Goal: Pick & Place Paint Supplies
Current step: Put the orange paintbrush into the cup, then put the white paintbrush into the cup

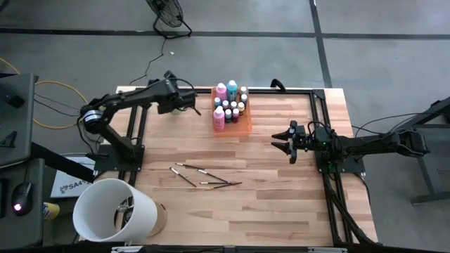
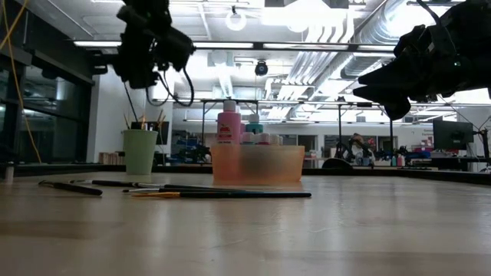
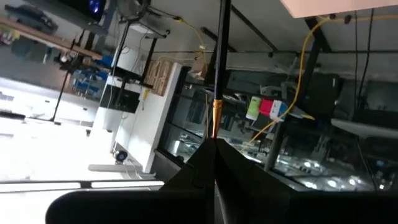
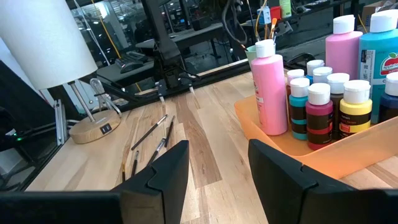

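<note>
No label text is readable anywhere; the teal bottle [image 4: 378,59] has a red-and-white label too small to read and is cut off at the frame edge. The orange tray [image 1: 233,125] holds the pink bottles [image 4: 268,87] and tiny capped bottles [image 4: 319,115], with the loose brushes [image 1: 204,177] on the desk [image 1: 267,204] well in front of it. Right gripper [image 1: 283,142] hovers beside the tray, fingers open and empty; left gripper [image 1: 191,102], behind the tray's other side, pinches one thin brush [image 3: 216,106] in closed fingers.
</note>
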